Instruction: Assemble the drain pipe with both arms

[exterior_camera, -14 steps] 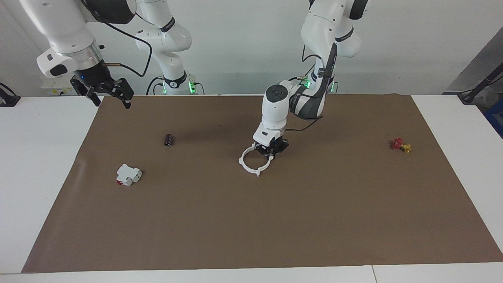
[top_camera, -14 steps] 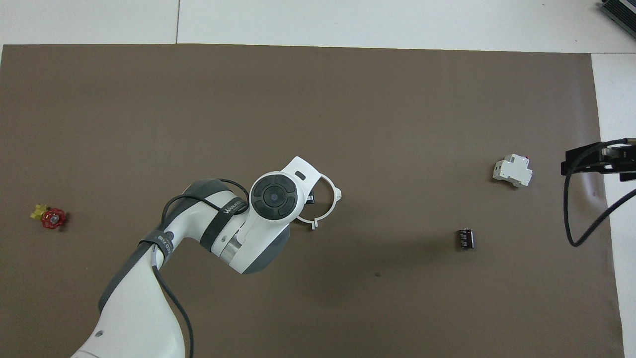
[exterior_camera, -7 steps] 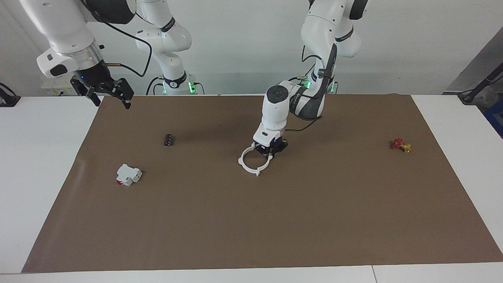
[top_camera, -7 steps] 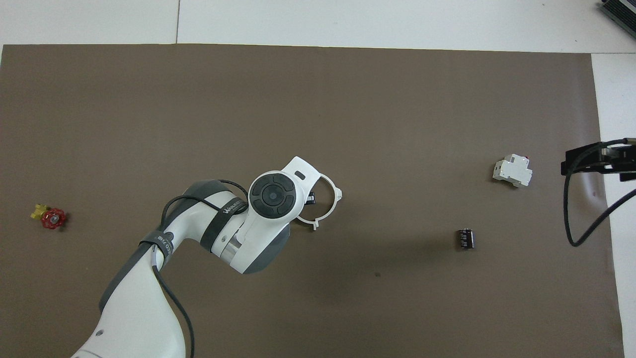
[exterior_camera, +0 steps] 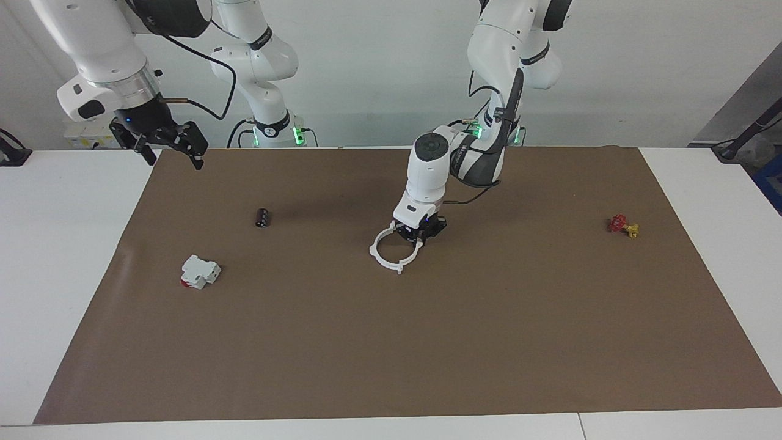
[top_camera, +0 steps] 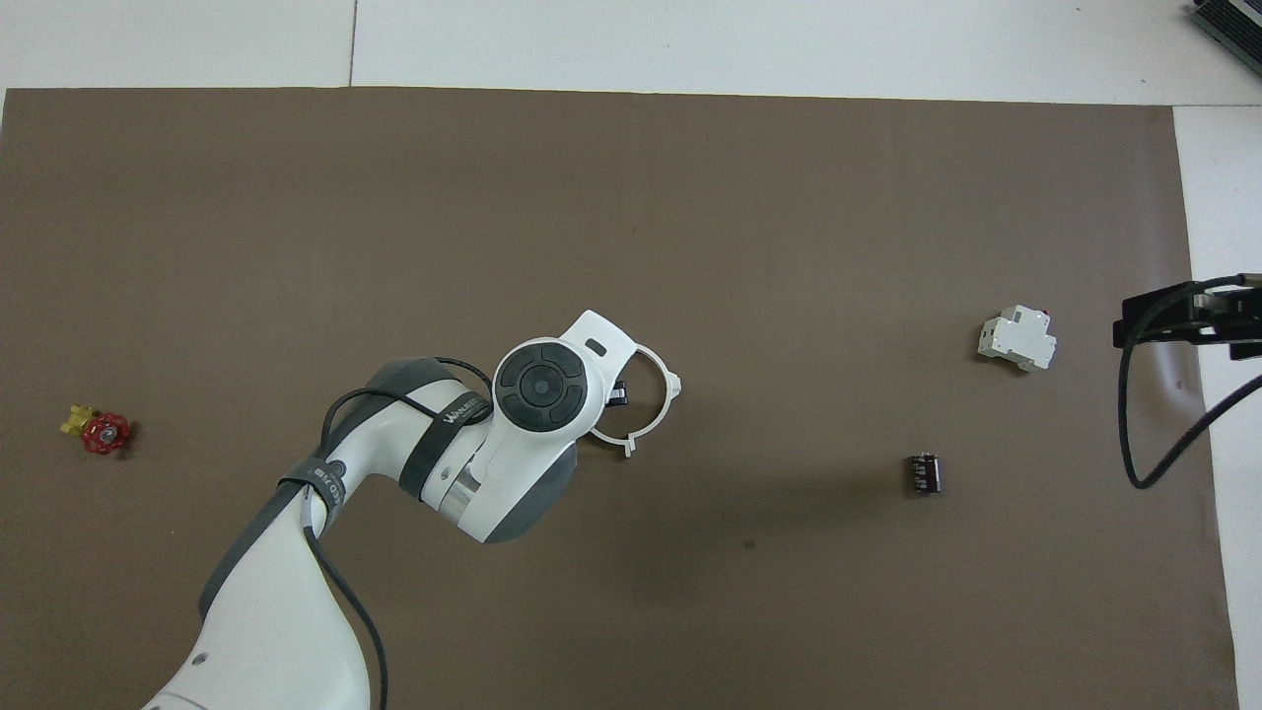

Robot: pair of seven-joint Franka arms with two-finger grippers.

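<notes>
At table centre: we saw the drain pipe (exterior_camera: 392, 250) barely shift in a second, joined.
Left gripper (exterior_camera: 418, 233): jaws pinching its rim.
Right gripper (exterior_camera: 165, 142): waited, jaws spread.

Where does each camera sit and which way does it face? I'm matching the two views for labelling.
Facing view: high across the table, facing the robots; both arms show, left gripper at the ring, right gripper raised over the mat's edge.
Overhead view: above the robots' end, looking steeply down; the left arm's wrist hides its gripper, the right gripper only at the edge.
Both share the ring, breaker and valve.
</notes>
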